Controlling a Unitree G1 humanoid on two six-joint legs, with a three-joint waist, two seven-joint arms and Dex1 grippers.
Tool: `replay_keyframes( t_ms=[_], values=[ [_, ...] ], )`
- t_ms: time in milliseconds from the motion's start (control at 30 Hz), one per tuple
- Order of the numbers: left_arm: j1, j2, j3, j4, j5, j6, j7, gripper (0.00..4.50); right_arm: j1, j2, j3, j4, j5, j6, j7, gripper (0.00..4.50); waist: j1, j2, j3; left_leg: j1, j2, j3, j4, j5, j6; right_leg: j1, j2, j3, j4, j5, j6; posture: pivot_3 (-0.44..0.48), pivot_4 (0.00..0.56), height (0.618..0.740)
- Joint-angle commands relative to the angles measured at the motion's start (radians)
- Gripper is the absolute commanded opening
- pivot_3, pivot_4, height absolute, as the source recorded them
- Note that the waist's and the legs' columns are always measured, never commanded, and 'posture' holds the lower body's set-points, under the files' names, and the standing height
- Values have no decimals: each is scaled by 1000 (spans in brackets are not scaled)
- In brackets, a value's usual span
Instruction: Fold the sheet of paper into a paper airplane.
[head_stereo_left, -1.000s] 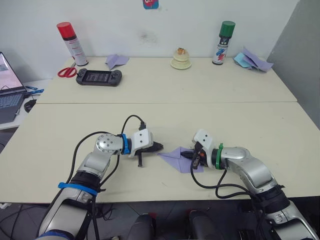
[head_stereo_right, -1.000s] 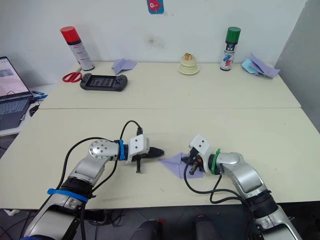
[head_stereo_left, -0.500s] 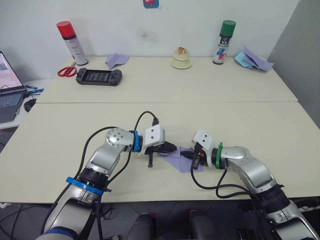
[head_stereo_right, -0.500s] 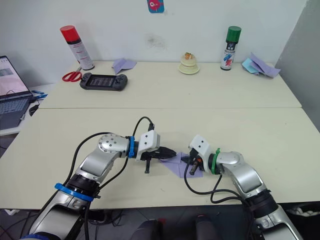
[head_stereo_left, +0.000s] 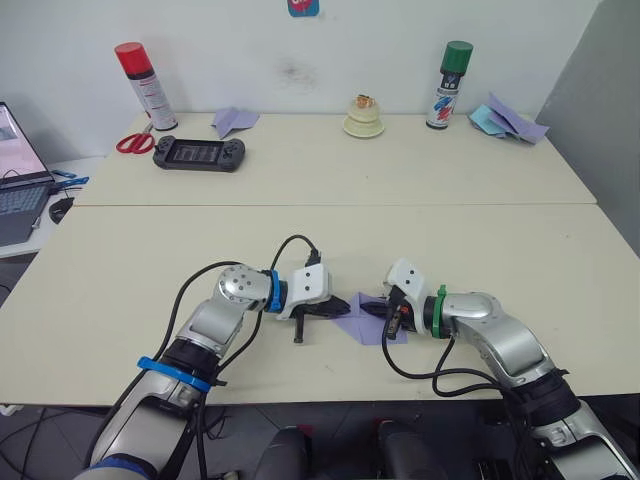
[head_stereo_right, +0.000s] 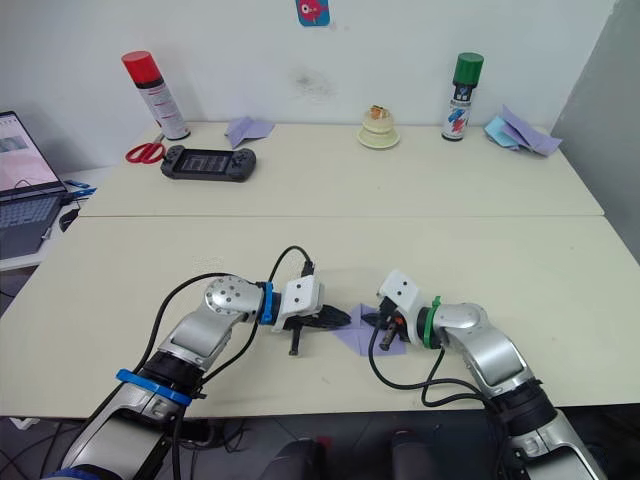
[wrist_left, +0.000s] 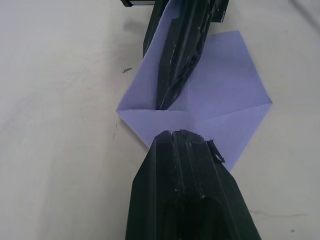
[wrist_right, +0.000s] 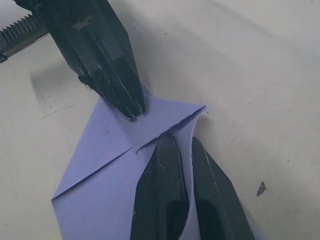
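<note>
Left: the left gripper (head_stereo_left: 343, 308), fingers closed together and holding nothing, presses its tip flat onto the near-left part of the paper airplane (head_stereo_left: 368, 322); this lavender wedge lies on the front table (head_stereo_left: 120, 260), between the two arms. Right: the right gripper (head_stereo_left: 383, 309) is clamped on a raised flap of the same paper, one finger on each side of the layer, its tips just beside the left tip. Judgement: the step is creasing a flap; the left tip should pin the fold line firmly while the right draws the flap over squarely; uneven pull could skew or tear the thin sheet.
</note>
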Motion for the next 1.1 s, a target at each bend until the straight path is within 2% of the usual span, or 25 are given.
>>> replay_keyframes(
  t_ms=[33,200,233,300,400,533,733,833,900,1067,1100],
  values=[
    [19,1,-31,47,42,-19,-1,0,6,-10,9,8,-21,24,-10,50,0,0,0,0,0,0,0,0,0,0,0,0,0,0,0,0,150,722],
    [16,-10,-40,96,60,-49,10,0,8,-4,-18,-1,-4,49,-24,50,2,0,-1,0,0,0,0,0,0,1,0,0,0,0,0,0,150,722],
    [15,-12,-41,105,63,-54,11,0,10,-8,-27,-8,0,55,-24,203,4,0,-1,1,0,0,0,0,0,1,0,0,0,0,0,0,150,722],
    [13,-15,-45,122,71,-66,13,0,16,-22,-63,-30,14,71,-28,631,9,0,-1,1,0,0,0,0,0,1,0,0,0,0,0,0,150,722],
    [13,-19,-50,134,77,-76,17,0,26,-37,-113,-63,41,99,-35,1615,19,0,-1,0,-1,0,0,0,0,1,-1,0,0,0,0,0,150,722],
    [20,-26,-58,142,83,-86,25,0,51,-67,-252,-139,126,112,-25,3087,21,0,-1,0,-1,0,1,0,0,1,-1,0,0,0,0,0,150,722],
    [30,-27,-62,140,85,-92,28,0,143,-73,-404,-271,192,-12,-30,3087,21,0,-1,0,-1,0,0,0,0,1,-1,-1,0,0,0,0,150,722],
    [30,-30,-66,142,89,-95,30,0,223,-43,-362,-394,179,-85,-51,2487,21,0,-1,0,-1,0,0,0,0,1,-1,0,0,0,0,0,150,722],
    [28,-35,-67,145,90,-96,34,0,256,-43,-304,-425,139,-113,-63,1825,21,1,-2,0,-1,0,0,0,0,1,-1,0,0,0,0,0,150,722],
    [25,-45,-75,143,95,-99,41,0,282,-17,-97,-383,-8,-163,-119,43,21,0,-2,0,-1,0,1,0,0,2,-1,0,-1,0,1,0,150,722],
    [26,-45,-77,142,96,-102,42,0,276,-6,-75,-361,-26,-171,-131,43,21,0,-2,0,-1,0,1,0,0,2,-1,0,-1,0,0,0,150,722]
  ],
)
